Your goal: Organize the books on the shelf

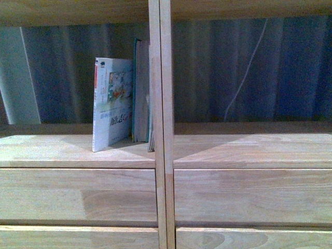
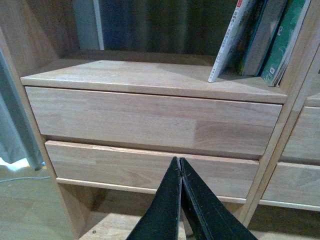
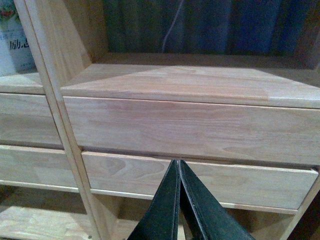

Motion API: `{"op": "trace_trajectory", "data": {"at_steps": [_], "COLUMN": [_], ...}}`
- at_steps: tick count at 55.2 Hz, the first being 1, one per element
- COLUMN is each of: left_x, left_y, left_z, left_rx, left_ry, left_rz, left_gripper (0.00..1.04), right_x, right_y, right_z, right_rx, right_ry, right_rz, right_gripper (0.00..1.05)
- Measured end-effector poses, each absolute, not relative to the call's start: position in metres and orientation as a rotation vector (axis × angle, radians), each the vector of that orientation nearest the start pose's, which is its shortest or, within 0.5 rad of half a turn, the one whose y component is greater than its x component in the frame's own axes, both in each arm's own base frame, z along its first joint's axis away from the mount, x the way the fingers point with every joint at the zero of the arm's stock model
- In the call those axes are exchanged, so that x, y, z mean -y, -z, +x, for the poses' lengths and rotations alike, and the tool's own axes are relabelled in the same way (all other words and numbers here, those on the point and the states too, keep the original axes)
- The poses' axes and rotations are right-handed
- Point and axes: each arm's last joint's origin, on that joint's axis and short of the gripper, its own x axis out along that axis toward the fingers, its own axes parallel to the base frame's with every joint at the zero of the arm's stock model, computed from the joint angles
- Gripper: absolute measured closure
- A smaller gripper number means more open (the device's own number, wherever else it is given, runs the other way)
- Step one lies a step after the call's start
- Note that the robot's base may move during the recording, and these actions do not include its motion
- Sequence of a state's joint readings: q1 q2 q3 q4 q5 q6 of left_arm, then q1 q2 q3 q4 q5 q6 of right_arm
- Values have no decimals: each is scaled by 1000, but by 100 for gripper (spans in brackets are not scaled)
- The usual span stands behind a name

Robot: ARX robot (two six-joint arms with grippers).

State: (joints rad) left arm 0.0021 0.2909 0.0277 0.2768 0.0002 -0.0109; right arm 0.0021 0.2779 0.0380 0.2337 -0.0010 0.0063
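Observation:
The light wood shelf (image 1: 78, 150) fills the front view, split by a double central upright (image 1: 160, 124). In its left bay a thin white paperback (image 1: 112, 102) with Chinese characters stands upright, and taller teal books (image 1: 141, 93) lean against the upright. In the left wrist view the white paperback (image 2: 227, 42) and teal books (image 2: 282, 42) stand at the far corner of the shelf board (image 2: 140, 77). My left gripper (image 2: 180, 165) is shut and empty, in front of the lower drawer. My right gripper (image 3: 178, 165) is shut and empty before the right bay's lower drawer front (image 3: 200, 177).
Plain drawer fronts (image 1: 78, 194) run under both bays. The right bay (image 1: 249, 148) holds no books. A dark curtain with a hanging white cord (image 1: 246, 72) backs the shelf. A pale post (image 1: 18, 78) stands at far left.

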Motion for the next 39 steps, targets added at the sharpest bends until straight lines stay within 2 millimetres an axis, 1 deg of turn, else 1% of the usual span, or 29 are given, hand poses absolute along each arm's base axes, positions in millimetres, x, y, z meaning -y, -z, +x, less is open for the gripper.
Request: {"op": "trace_trajectory", "data": {"at_steps": [3, 7, 20, 24, 28, 39], "left_x": [0, 0, 0, 0, 0, 0], "left_y": [-170, -170, -170, -167, -166, -167], "left_z": [115, 113, 109, 105, 99, 97], "left_rx": [5, 9, 12, -10, -9, 7], "left_ry": [0, -1, -2, -2, 0, -2], "left_rz": [-11, -11, -10, -10, -9, -9], "left_gripper": [102, 102, 102, 102, 102, 102], "right_x": [0, 0, 0, 0, 0, 0], "right_y": [-174, -170, -170, -166, -167, -167], "right_z": [114, 113, 108, 101, 98, 97], "right_rx": [0, 5, 14, -19, 4, 7], "right_ry": [-2, -3, -2, -2, -2, -3], "right_rz": [6, 6, 6, 5, 6, 6], "right_gripper": [102, 102, 102, 102, 102, 102]}}
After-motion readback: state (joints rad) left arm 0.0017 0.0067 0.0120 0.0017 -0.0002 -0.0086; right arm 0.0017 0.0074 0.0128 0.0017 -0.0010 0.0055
